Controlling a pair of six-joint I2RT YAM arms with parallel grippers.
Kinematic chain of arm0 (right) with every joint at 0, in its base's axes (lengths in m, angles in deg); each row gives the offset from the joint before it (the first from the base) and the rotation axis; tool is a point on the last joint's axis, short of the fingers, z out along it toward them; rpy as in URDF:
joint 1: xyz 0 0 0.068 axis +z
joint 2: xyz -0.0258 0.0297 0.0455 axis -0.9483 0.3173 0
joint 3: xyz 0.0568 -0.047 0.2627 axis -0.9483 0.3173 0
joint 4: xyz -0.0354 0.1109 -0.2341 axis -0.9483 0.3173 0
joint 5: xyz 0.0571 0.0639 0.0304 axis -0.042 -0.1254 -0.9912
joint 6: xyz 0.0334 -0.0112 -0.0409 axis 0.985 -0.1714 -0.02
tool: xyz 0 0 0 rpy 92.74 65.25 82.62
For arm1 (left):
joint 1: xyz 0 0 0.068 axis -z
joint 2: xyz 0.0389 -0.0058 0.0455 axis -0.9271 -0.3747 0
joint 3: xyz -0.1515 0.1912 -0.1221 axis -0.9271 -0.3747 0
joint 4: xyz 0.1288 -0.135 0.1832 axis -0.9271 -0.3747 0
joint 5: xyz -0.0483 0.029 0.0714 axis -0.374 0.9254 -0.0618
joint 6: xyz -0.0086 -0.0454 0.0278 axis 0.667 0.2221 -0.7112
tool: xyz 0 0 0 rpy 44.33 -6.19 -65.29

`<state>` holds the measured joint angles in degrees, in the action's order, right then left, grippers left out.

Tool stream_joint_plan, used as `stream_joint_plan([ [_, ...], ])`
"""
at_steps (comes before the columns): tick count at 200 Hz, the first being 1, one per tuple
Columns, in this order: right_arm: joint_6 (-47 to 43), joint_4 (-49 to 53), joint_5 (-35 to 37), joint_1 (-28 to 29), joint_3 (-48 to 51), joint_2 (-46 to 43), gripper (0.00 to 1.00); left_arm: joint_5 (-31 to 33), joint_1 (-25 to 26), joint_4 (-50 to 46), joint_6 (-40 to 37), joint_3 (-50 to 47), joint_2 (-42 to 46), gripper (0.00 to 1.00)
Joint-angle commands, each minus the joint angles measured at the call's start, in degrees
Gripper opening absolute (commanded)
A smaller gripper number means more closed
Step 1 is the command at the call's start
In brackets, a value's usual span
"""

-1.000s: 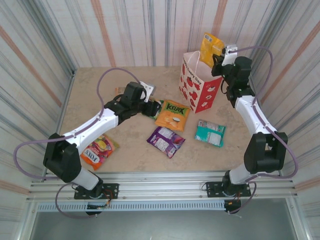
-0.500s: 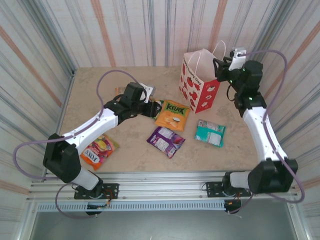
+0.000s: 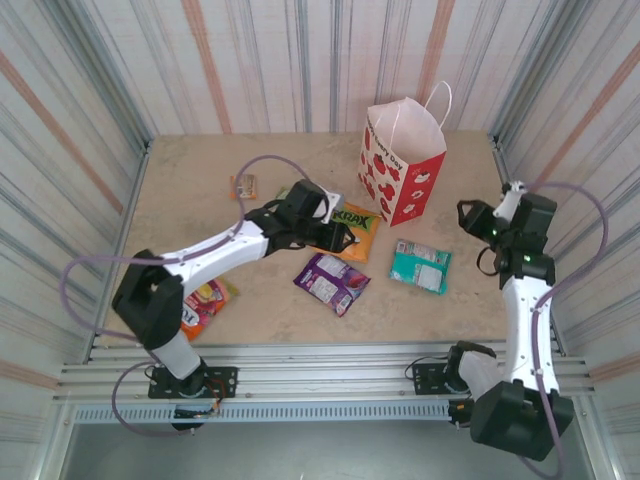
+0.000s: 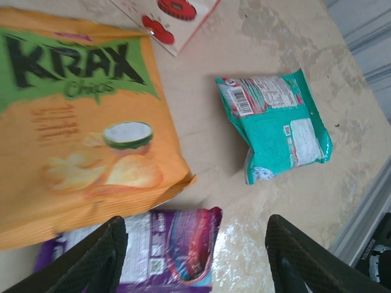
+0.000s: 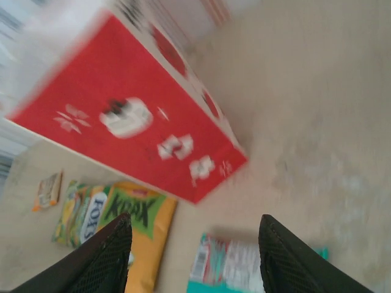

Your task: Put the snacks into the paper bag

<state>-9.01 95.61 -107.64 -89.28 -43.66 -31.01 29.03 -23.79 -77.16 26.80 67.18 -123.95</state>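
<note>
The paper bag (image 3: 400, 165) stands upright at the back right, white with red prints on its left face and red on its right. On the table lie the orange Krax packet (image 3: 352, 222) (image 4: 79, 122), the purple packet (image 3: 332, 282) (image 4: 153, 244), the teal packet (image 3: 420, 265) (image 4: 275, 122), a red-orange packet (image 3: 205, 298) and a tiny orange one (image 3: 243, 185). A green-yellow packet (image 5: 82, 213) lies beside the Krax. My left gripper (image 3: 346, 238) (image 4: 195, 262) hovers open over the Krax packet's near edge. My right gripper (image 3: 470, 218) (image 5: 195, 256) is open and empty, right of the bag.
Striped walls close in the table on three sides. A metal rail (image 3: 320, 360) runs along the near edge. The left arm (image 3: 220, 250) stretches across the table's middle left. Bare tabletop (image 3: 180, 190) lies at the back left.
The yellow packet the right gripper held above the bag is gone from it; that arm has drawn back right and down. The left gripper moved right over the Krax packet.
</note>
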Motion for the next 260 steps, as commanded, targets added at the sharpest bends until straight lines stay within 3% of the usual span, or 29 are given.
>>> stream_joint_plan([
  [1, 9.79, 2.84, -9.79, -3.94, 6.01, 0.62, 0.57, -3.44, 1.59, 1.67, 2.26, 4.28, -4.85, 0.61],
  [34, 8.38, 5.32, -3.46, -4.63, 9.01, 2.90, 0.67, -7.87, 3.49, 2.83, 4.81, 10.83, -12.77, 0.60],
  [61, 7.15, 5.05, -0.73, -4.47, 11.35, 5.31, 0.68, -9.90, 4.59, 3.63, 7.57, 15.56, -18.22, 0.59],
  [138, 9.04, -3.36, -1.99, 1.10, 16.86, 14.23, 0.66, -14.27, 5.00, 3.54, 11.16, 24.07, -30.52, 0.57],
  [231, 10.24, -8.05, -7.78, 3.85, 16.97, 18.41, 0.62, -18.66, 4.93, 4.96, 13.36, 27.77, -36.85, 0.55],
  [260, 10.53, -8.58, -9.41, 4.59, 16.64, 19.38, 0.62, -18.00, 4.92, 4.76, 12.90, 27.85, -36.78, 0.46],
])
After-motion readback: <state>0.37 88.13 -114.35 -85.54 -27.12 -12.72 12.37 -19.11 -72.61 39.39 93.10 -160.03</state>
